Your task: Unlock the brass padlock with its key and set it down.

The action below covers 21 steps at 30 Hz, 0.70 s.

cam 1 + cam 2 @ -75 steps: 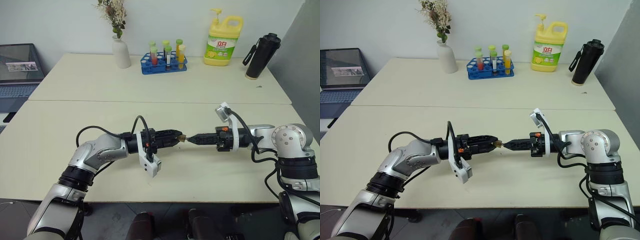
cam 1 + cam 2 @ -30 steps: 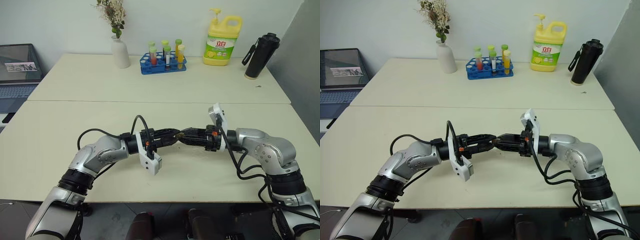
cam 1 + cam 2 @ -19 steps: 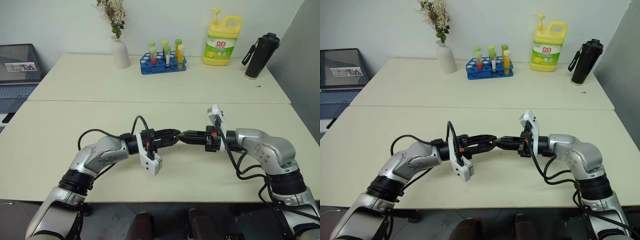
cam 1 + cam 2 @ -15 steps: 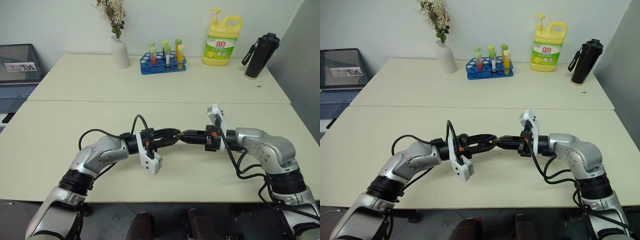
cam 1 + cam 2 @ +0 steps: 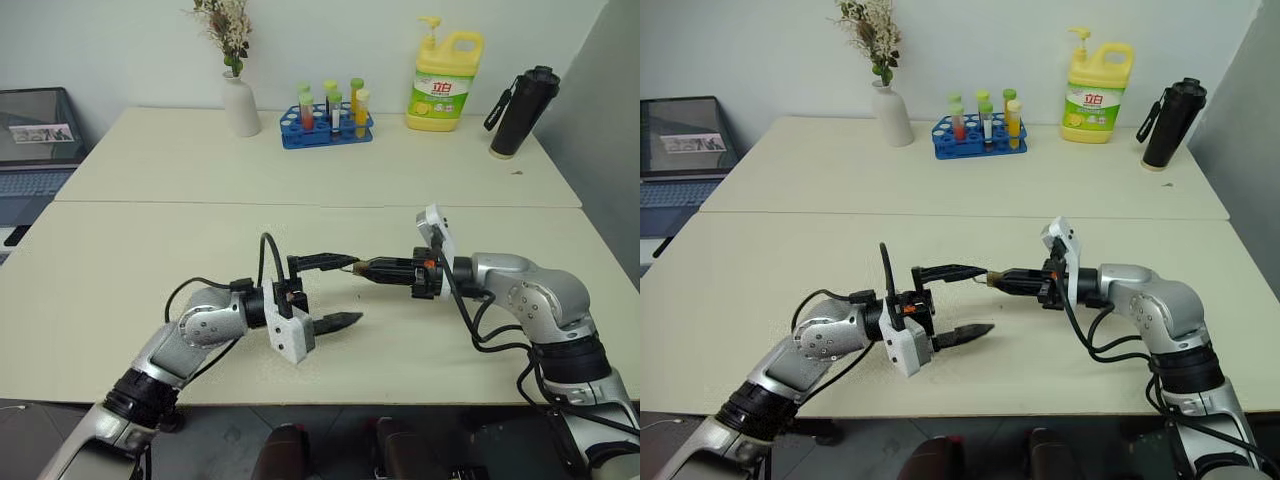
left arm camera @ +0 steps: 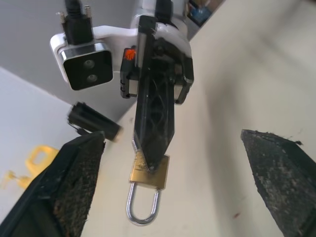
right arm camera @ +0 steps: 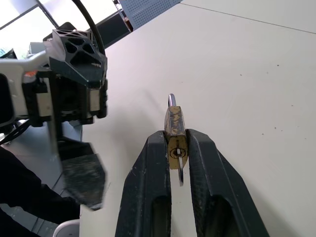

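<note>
- My left gripper (image 5: pixel 338 292) just let go: black fingers now spread wide, still on either side of the padlock.
- Right gripper's fingers pinch narrow on the small golden brass padlock (image 6: pixel 149 173), held above the cream table (image 5: pixel 200 240).
- Thin silvery key (image 7: pixel 180 167) sits in the keyhole; I judge the shackle unopened.
- Yellow detergent bottle (image 5: pixel 445 80) far behind the padlock: label reads 立白.

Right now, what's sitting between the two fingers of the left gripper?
Nothing is gripped there. In the left wrist view the left gripper stands wide open, and in its gap hangs the brass padlock, pinched by the right gripper, over bare table.
</note>
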### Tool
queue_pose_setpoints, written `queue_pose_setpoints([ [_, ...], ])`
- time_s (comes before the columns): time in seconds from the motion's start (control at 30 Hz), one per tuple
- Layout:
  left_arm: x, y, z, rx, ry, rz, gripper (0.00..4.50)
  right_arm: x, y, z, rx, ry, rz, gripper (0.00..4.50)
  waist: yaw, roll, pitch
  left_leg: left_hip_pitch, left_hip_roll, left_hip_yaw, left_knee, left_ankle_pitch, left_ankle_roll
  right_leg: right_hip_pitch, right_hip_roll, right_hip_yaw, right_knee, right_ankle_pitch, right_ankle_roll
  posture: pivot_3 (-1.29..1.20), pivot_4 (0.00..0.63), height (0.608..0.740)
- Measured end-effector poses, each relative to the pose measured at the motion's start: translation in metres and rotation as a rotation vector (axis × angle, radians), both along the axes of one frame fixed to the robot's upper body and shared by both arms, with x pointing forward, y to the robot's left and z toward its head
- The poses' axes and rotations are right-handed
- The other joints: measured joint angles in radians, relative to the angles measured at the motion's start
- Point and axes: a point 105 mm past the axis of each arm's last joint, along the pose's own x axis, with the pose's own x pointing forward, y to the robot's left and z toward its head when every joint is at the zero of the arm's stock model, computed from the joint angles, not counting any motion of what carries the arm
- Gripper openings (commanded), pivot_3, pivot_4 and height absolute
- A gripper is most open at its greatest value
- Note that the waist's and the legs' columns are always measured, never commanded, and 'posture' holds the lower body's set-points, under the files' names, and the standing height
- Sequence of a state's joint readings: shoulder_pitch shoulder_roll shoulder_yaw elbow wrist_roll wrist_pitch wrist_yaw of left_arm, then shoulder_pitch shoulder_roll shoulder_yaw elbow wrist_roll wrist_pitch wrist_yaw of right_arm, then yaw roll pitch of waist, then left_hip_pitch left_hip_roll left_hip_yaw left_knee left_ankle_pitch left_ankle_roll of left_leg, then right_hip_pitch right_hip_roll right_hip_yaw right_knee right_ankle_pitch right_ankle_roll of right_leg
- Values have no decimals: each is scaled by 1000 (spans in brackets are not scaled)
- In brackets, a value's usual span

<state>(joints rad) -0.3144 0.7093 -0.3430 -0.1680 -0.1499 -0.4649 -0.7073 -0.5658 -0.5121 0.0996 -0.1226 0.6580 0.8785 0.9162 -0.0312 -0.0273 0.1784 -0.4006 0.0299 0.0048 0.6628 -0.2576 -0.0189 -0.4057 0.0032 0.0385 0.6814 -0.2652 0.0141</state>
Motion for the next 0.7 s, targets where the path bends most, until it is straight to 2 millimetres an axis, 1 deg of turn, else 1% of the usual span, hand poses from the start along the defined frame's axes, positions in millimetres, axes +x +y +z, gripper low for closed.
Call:
queue_pose_setpoints([
  [0.1, 3, 2, 19, -116, 210, 33, 3928, 3, -3, 0, -6, -15, -11, 155, 1, 0, 0, 0, 0, -1, 0, 0, 0, 0, 3, -1, 0, -2, 3, 0, 150, 740],
  [0.2, 9, 8, 28, -165, 333, 60, 2906, 3, -4, 1, -8, -32, -6, 155, 0, 0, 0, 0, 0, -1, 0, 0, 0, 0, 5, 0, 0, -3, 5, 0, 150, 740],
  [0.23, 15, 12, 32, -191, 366, 80, 2580, 3, -4, 2, -8, -39, -3, 155, 1, 0, 0, 0, 0, -1, 0, 0, 0, 0, 5, 0, 0, -3, 5, 0, 150, 740],
  [0.33, 37, 27, 52, -266, 373, 138, 1502, 1, -3, 6, -10, -72, 17, 155, 2, 0, 0, 0, 0, -1, 0, 0, 0, 0, 6, 0, 0, -3, 5, 0, 150, 740],
  [0.4, 41, 31, 52, -261, 387, 145, 846, 0, -3, 7, -10, -83, 21, 155, 2, 0, 0, 0, 0, 0, 0, 0, 0, 0, 6, 0, -1, -2, 4, 0, 150, 740],
  [0.47, 49, 35, 38, -241, 437, 163, 181, -1, -1, 9, -9, -95, 28, 155, 2, 0, 0, 0, 0, 0, 0, 0, 0, 0, 6, 1, -1, 0, 0, 0, 150, 740],
  [0.5, 54, 37, 29, -232, 469, 180, 9, -2, 0, 10, -8, -101, 32, 155, 2, 0, 0, 0, 0, 0, 0, 0, 0, 0, 6, 0, -1, 0, 0, 0, 150, 740],
  [0.6, 60, 38, 5, -193, 548, 193, 0, -4, 1, 13, -5, -115, 42, 155, 2, 0, 0, 0, 0, 0, 0, 0, 0, 0, 6, 1, -1, 0, 0, 0, 150, 740],
  [0.7, 57, 27, -5, -161, 579, 140, 0, -7, 3, 16, 3, -124, 53, 155, 2, 0, 0, 0, 0, 0, 0, 0, 0, 0, 6, 1, -1, 0, 0, 0, 150, 740],
])
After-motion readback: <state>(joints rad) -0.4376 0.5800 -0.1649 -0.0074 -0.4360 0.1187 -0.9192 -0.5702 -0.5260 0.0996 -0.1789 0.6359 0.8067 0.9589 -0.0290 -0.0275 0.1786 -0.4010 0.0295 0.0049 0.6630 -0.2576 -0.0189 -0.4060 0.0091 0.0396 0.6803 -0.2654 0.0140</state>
